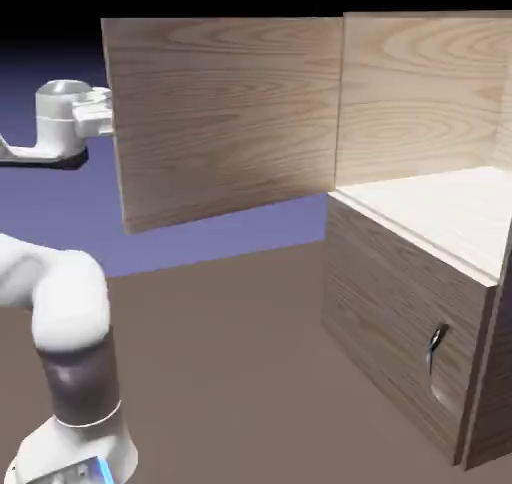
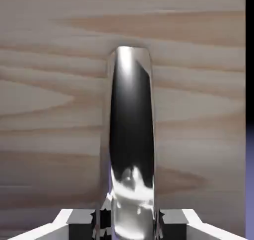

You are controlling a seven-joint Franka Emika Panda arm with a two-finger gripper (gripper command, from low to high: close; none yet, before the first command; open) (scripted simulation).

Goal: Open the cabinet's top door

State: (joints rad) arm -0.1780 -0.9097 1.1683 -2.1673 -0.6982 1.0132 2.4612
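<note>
top door [image 1: 225, 122]: wide open, swung out from the cabinet [image 1: 420, 102], its paler inner face showing in the exterior view. it stands upright, one vertical edge meeting the cabinet opening near the picture's middle, the free edge toward the exterior view's left, beside the hand. the hand view shows the grained door face close up, with the shiny metal handle [image 2: 131, 115] running from above the middle down to the bottom edge. gripper [image 2: 129, 226]: pinching the handle, one dark fingertip at each side of the metal, which covers part of the grip. cabinet: at the exterior view's right, partly cut off by the frame; upper compartment exposed, pale wood walls, pale flat shelf [image 1: 430, 212] below. under the shelf, lower door [image 1: 390, 307]: closed, darker grain, small curved metal handle of its own near the side away from the open door's hinge edge. arm [image 1: 72, 302]: white, at the exterior view's left, base low in the corner, middle links partly out of frame, the hand end level with the open door and partly hidden behind it. brown tabletop [image 1: 230, 362] beneath, blue-violet backdrop behind.
</note>
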